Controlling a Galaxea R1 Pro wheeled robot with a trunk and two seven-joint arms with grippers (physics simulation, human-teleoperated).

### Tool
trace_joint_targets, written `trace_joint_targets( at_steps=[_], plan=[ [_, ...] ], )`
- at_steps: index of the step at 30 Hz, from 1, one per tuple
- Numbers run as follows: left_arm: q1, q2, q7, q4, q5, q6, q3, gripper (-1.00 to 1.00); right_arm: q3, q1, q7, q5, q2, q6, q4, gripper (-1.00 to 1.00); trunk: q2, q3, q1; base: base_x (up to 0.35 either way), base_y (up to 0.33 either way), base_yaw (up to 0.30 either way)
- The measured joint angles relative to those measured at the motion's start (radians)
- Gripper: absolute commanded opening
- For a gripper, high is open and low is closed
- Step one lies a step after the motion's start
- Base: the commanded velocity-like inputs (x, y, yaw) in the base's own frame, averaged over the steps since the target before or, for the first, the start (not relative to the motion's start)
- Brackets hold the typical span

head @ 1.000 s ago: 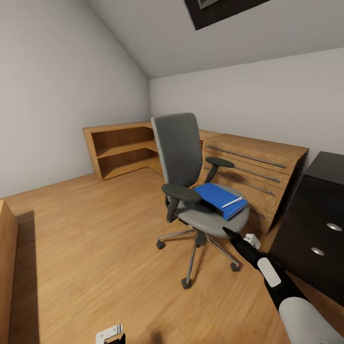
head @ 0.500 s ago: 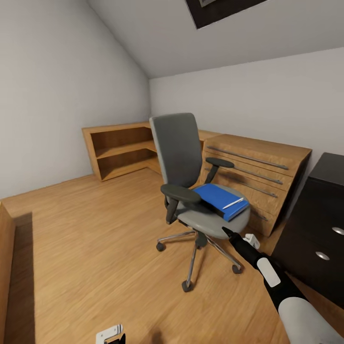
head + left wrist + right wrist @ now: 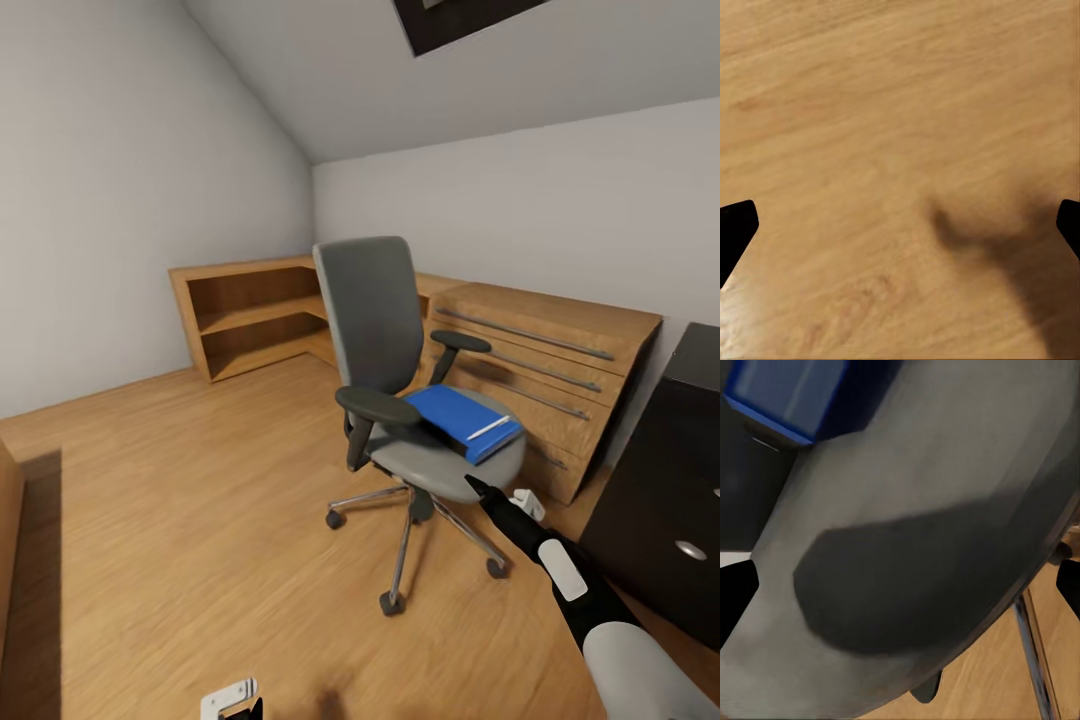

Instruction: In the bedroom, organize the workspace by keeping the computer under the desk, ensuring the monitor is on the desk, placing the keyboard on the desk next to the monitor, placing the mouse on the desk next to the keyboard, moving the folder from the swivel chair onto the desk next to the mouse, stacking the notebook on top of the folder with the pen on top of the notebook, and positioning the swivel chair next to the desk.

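The swivel chair (image 3: 385,330) stands mid-floor, its grey seat (image 3: 945,510) turned toward me. On that seat lies the blue folder (image 3: 455,417), its corner (image 3: 787,394) also in the right wrist view, and the whitish pen (image 3: 487,427) rests on top of it. My right gripper (image 3: 478,490) hovers just in front of the seat's front edge, open (image 3: 900,585), holding nothing. Low over the bare floor, my left gripper (image 3: 235,700) is open (image 3: 900,225) and empty. The desk's black drawer unit (image 3: 665,470) is at the right edge. Notebook, computer, monitor, keyboard and mouse are out of view.
A light wooden chest of drawers (image 3: 545,365) stands against the wall behind the chair. A low wooden shelf unit (image 3: 250,310) fills the far corner. The chair's chrome base and casters (image 3: 405,540) spread over the wooden floor (image 3: 200,520), which is open to the left.
The whole picture has shifted a little, so the black drawer unit sits nearer the right edge: the camera moved. Chair, folder and both arms keep their places.
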Motion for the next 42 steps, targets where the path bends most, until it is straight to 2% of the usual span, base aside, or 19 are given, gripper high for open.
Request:
trace_joint_targets(
  at_steps=[13,33,37,42],
  plan=[
    [0.000,0.000,0.001,0.001,-0.001,-0.016,0.000,1.00,0.000,0.000,0.001,-0.003,0.000,0.001,-0.001,1.00,0.000,0.000,0.001,0.034,0.007,0.000],
    [0.000,0.000,0.003,0.001,0.000,-0.016,0.001,1.00,0.000,0.000,-0.001,-0.001,-0.001,0.001,0.006,1.00,0.000,0.000,0.001,-0.297,0.000,0.000],
    [0.000,0.000,0.003,0.001,0.000,-0.016,0.001,1.00,0.000,0.000,-0.001,0.022,-0.001,-0.001,0.031,1.00,0.000,0.000,0.001,-0.322,0.000,0.000],
    [0.000,0.000,0.003,0.001,0.000,-0.016,0.001,1.00,0.000,0.000,-0.001,0.093,-0.002,-0.020,0.060,1.00,0.000,0.000,0.001,-0.322,0.000,0.000]
  ],
)
